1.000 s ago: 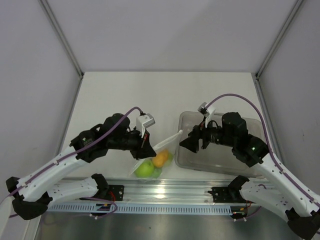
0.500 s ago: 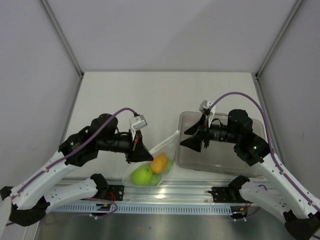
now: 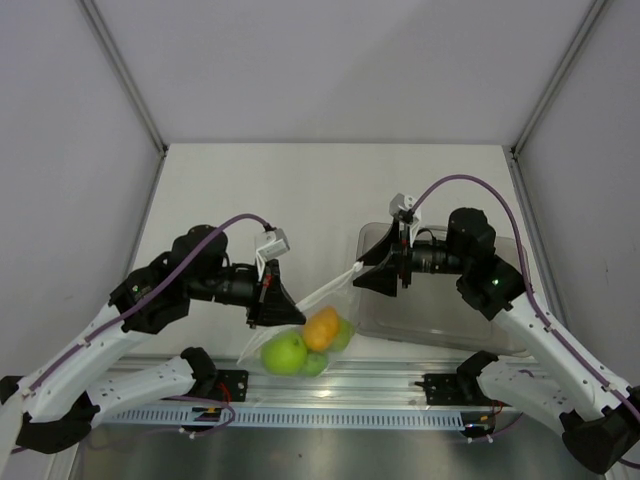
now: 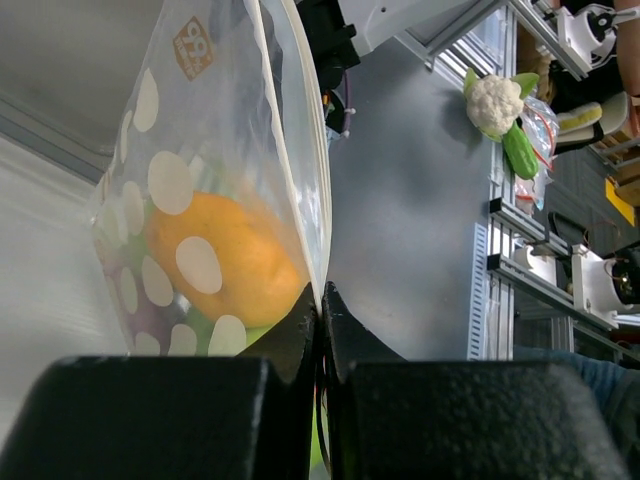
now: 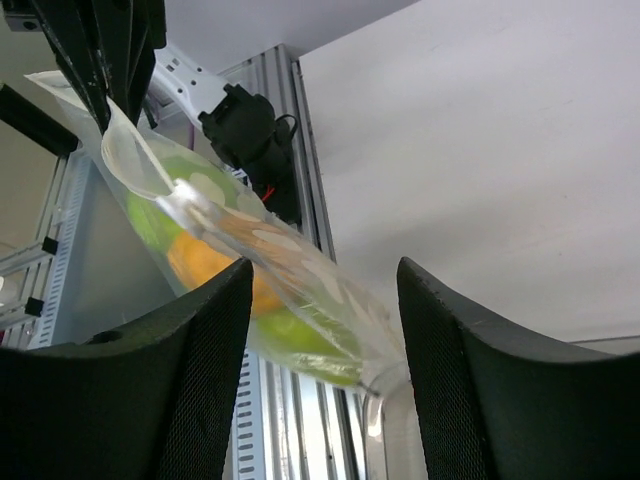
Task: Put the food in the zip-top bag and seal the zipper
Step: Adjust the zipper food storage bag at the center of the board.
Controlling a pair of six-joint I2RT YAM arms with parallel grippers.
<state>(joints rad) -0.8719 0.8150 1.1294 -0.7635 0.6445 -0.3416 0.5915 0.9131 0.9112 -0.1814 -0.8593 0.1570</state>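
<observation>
One bag (image 3: pixel 320 293), one orange (image 3: pixel 321 328), several round green fruits (image 3: pixel 284 352), one tub (image 3: pixel 432 320).

White table (image 3: pixel 330 190); clear tub (image 3: pixel 425 318) sits right side, near edge.

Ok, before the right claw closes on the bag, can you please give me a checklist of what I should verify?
1. Left claw shut on the edge of the zip-top bag: ok.
2. Right claw open, with the bag's far end between its fingers: ok.
3. Orange and green fruit inside the bag: ok.
4. Rest of the food inside: ok.
5. Zipper pressed shut along its length: cannot tell.
6. Bag lifted and stretched between both claws: ok.
</observation>
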